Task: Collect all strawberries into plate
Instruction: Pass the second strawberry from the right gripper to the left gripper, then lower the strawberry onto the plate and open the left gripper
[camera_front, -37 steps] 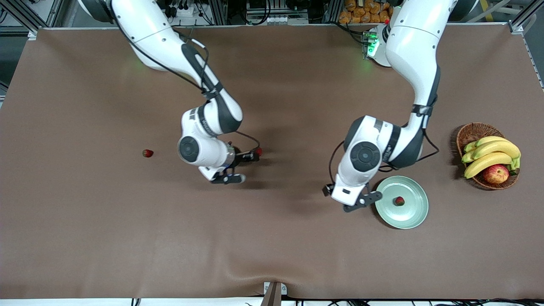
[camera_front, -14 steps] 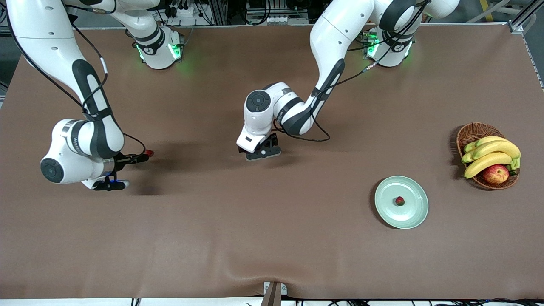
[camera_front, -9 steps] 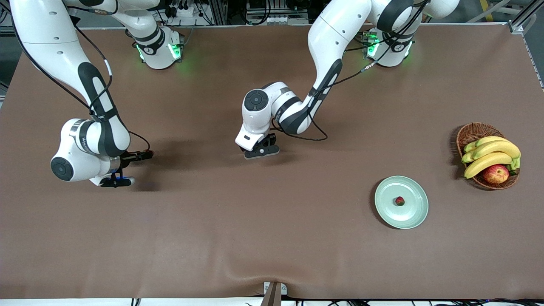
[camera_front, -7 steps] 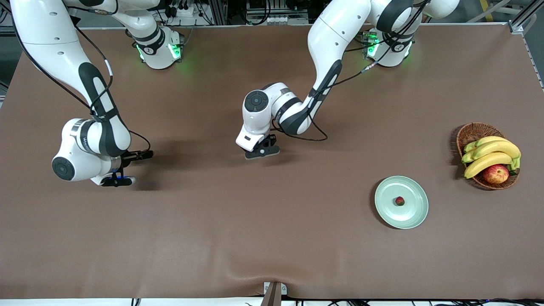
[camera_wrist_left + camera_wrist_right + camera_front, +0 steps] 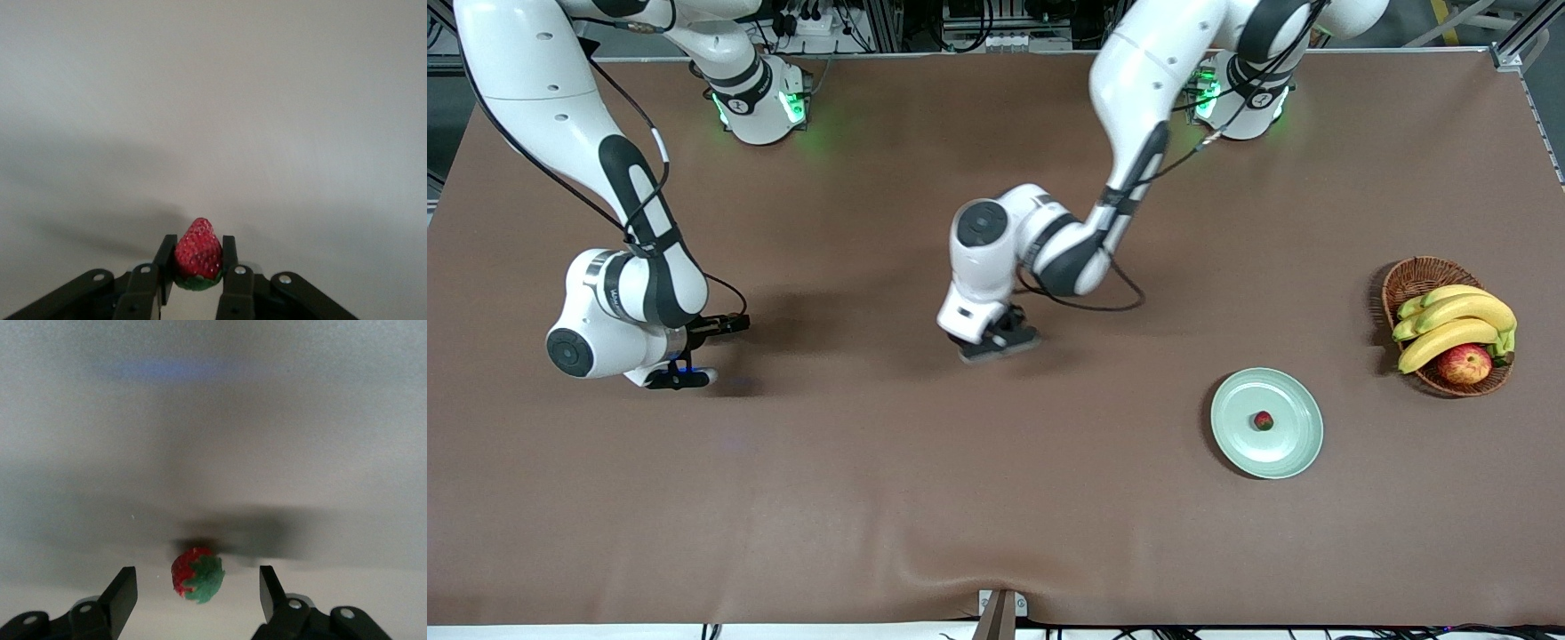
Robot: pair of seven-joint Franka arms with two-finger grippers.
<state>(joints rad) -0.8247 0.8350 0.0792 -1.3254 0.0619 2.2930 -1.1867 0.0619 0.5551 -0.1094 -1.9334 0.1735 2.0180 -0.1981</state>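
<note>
From the front, one red strawberry (image 5: 1264, 420) lay in the mint plate (image 5: 1294, 458), near the basket (image 5: 1403, 280) of fruit. The left gripper (image 5: 1000, 338) had shifted toward the plate since half a second before. The right gripper (image 5: 698, 350) stayed low at the right arm's end. Left wrist: the jaws pinched a red, seeded second strawberry (image 5: 197, 253), green cap down. Right wrist: the fingers (image 5: 122, 595) stood apart around the third strawberry (image 5: 197, 575) on the table

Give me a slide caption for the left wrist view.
Left gripper shut on a red strawberry, its fingers clamping it on both sides above the plain tabletop.
</note>
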